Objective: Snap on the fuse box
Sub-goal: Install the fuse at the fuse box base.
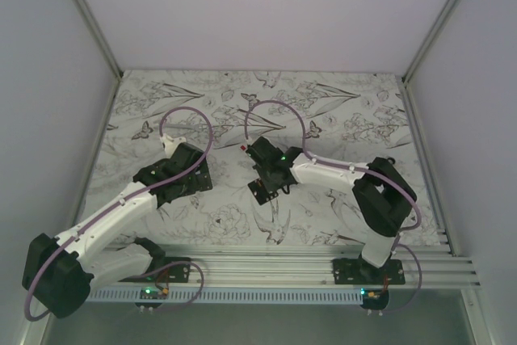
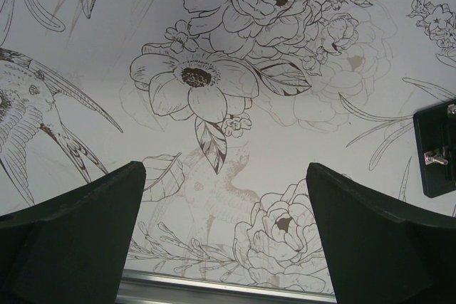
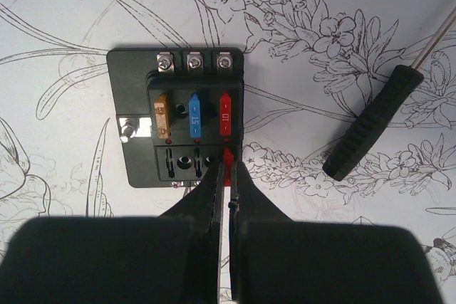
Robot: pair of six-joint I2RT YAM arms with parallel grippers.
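Note:
The fuse box point(image 3: 178, 115) is a flat black block lying on the flowered table cover, with an orange, a blue and a red fuse seated in its upper row. My right gripper point(image 3: 228, 169) is at the box's lower right slot, shut on a small red fuse point(image 3: 229, 154) whose tip shows between the fingertips. From the top view the right gripper point(image 1: 271, 171) hangs over the box point(image 1: 260, 191). My left gripper point(image 2: 224, 197) is open with nothing between its fingers, above bare cover. A black block with a metal stud point(image 2: 436, 149), seemingly the box's edge, shows at the right.
A black-handled screwdriver point(image 3: 374, 129) lies diagonally to the right of the box. A tiny red piece point(image 1: 244, 149) lies behind the right gripper. The metal rail point(image 2: 214, 286) runs along the table's near edge. Cage walls stand left, right and behind.

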